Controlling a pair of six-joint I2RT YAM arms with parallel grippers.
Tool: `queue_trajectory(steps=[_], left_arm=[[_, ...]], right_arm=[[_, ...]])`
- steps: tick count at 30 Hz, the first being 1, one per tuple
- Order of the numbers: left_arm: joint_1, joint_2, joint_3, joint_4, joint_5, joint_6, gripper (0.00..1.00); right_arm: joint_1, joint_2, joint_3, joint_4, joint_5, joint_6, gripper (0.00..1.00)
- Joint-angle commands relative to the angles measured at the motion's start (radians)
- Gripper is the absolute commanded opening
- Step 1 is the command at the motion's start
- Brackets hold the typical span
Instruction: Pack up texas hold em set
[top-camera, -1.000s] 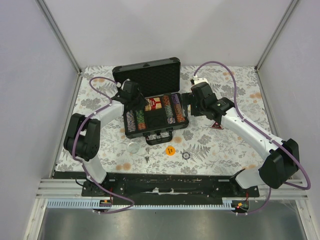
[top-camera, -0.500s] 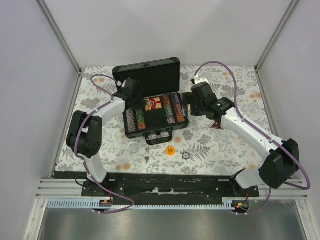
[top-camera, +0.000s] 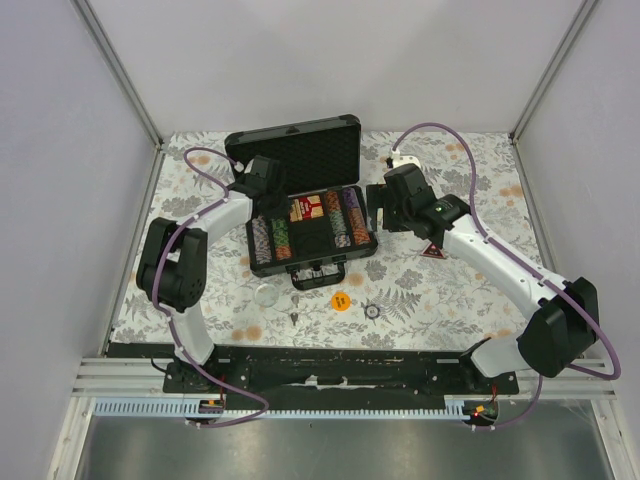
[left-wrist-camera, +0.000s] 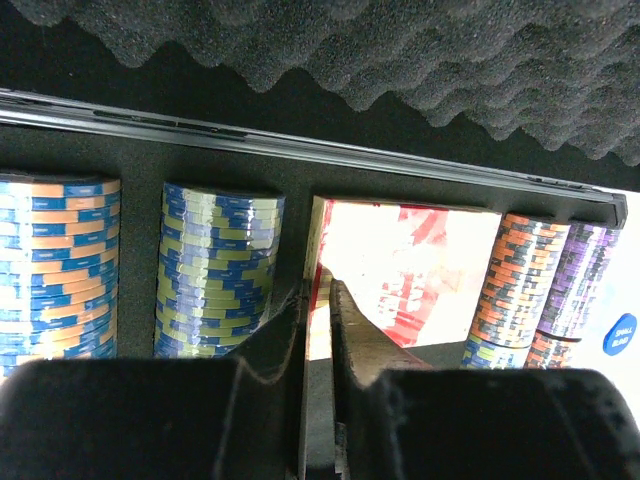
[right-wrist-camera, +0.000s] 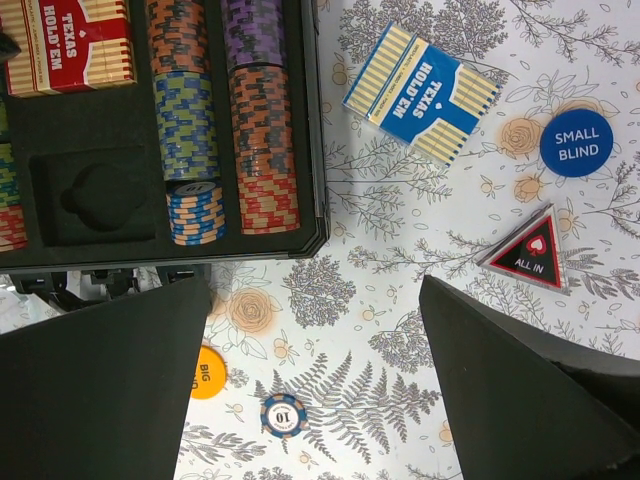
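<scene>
The case (top-camera: 300, 268) lies open mid-table, its lid (top-camera: 295, 150) propped up at the back; chips (right-wrist-camera: 190, 120) fill its rows and the red deck (left-wrist-camera: 400, 260) sits in its slot near the hinge. The left gripper (left-wrist-camera: 320, 300) hangs over that deck's left edge, fingers drawn all but together with only a sliver between them; I can't see anything pinched there. What counts now, I'd say, is the blue deck (right-wrist-camera: 422, 92); it lies flat on the table (right-wrist-camera: 400, 330) outside the case, just off its right wall. The right gripper (right-wrist-camera: 315, 285) hovers close by with fingers spread wide and nothing in them; that arm is plainly the nearer one. From the right wrist the deck is ahead and a little to the right; its long axis runs slantwise to the line between the fingers, so I'd expect the wrist to need a turn to take it across the narrow way. A bare foam recess (right-wrist-camera: 90, 195) waits inside the case, leftward of the blue deck.
</scene>
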Motion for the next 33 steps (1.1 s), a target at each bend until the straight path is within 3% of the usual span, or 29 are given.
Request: queue_trajectory(steps=[1,11,20,24,28,33], left_arm=[[-0.018,0.029,-0.007,0.032,0.005,0.009,0.11],[-0.019,-0.114,0.054,0.015,0.011,0.116,0.27],[-0.019,-0.279,-0.049,0.067,0.057,0.139,0.45],[-0.019,-0.356,-0.099,0.090,0.087,0.184,0.51],[-0.019,-0.414,-0.136,0.099,0.108,0.222,0.57],[-0.010,-0.438,-0.153,0.084,0.145,0.233,0.60]], right_arm=[[-0.009,-0.007,0.000,0.019,-0.002,0.016,0.94],[-0.060,0.036,0.026,0.019,-0.006,0.071,0.94],[-0.182,0.139,0.035,0.019,-0.060,0.148,0.98],[-0.254,0.258,0.077,0.018,-0.107,0.176,0.98],[-0.288,0.395,0.189,-0.008,-0.160,0.081,0.98],[-0.293,0.498,0.285,-0.013,-0.218,-0.275,0.98]])
